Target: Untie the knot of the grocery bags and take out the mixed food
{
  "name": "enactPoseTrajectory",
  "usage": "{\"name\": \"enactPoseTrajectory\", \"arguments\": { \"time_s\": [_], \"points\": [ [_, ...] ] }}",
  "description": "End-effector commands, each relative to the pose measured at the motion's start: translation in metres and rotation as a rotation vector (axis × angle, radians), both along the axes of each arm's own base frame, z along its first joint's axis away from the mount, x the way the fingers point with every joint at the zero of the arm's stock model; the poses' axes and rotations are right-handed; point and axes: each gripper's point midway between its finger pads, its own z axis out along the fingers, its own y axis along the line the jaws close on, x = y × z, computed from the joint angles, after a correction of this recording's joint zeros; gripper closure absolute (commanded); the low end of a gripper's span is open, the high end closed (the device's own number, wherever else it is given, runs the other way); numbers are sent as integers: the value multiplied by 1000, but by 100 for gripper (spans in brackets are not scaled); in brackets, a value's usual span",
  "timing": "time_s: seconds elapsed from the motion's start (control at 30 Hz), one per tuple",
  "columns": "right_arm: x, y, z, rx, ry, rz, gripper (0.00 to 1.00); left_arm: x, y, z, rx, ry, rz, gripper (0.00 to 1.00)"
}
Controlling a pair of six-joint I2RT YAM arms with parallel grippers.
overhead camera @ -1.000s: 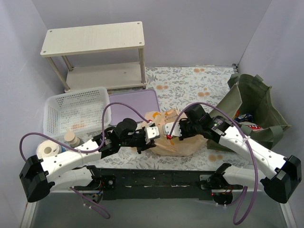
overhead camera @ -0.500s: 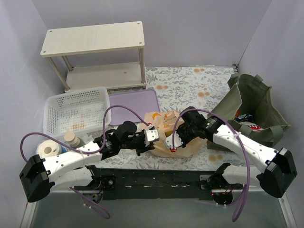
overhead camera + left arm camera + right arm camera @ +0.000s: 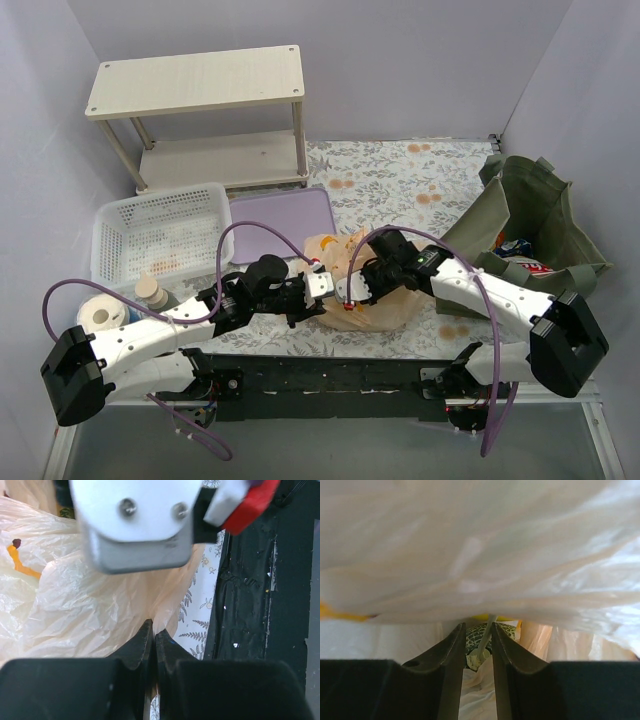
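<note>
Grocery bag (image 3: 385,305): thin, crinkly, translucent peach-orange plastic carrier with orange print. It lies mid-tabletop (image 3: 400,175) by the near edge, between both arms.
Neighbours: olive-green fabric tote (image 3: 535,215) at its 3 o'clock; lilac flat tray (image 3: 280,215) at its 11 o'clock.
Handling: the film looks light, soft and slippery, and would likely stretch or tear if yanked. The load inside should anchor it under gentle pulls.
Where to hold: the twisted handle strands close to the knot, not the loose belly.
Left claw (image 3: 330,287): reaches in from 9 o'clock, fingers pressed together at a crease in the bag's side. Whether film is caught between them I cannot tell.
Right claw (image 3: 352,293): reaches in from 3 o'clock, just beside the left one. Its fingers are slightly apart astride a thin pale twisted strand (image 3: 487,625), not clamping it.
Contents: mottled green rind (image 3: 506,630) shows beyond that strand.
Knot: not plainly visible.
</note>
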Motion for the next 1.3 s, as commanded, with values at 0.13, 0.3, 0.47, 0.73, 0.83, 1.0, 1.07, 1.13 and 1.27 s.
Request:
{"name": "enactPoseTrajectory", "arguments": {
  "time_s": [0.13, 0.3, 0.47, 0.73, 0.83, 1.0, 1.07, 1.13, 1.27],
  "points": [
    [16, 5, -12, 11, 4, -133, 99, 5, 0, 10, -6, -8, 25, 100],
    [11, 0, 14, 52, 23, -202, 99, 10, 2, 7, 4, -24, 46, 100],
    [-4, -4, 60, 174, -13, -200, 99, 13, 2, 8, 7, -33, 54, 100],
    [-4, 1, 41, 160, -9, -175, 71, 18, 1, 12, 0, -18, 78, 100],
    [0, 7, 35, 149, -7, -164, 70, 20, 2, 15, -8, -16, 89, 100],
    [9, 10, 19, 105, -21, -156, 70, 24, 7, 16, -18, -1, 108, 100],
    [12, 11, 15, 93, -25, -148, 70, 23, 9, 16, -20, 4, 110, 100],
    [14, 12, 6, 70, -21, -149, 70, 22, 9, 16, -20, 7, 107, 100],
    [23, 12, -10, 33, -42, -159, 69, 21, 8, 17, -28, 13, 100, 100]
  ]
}}
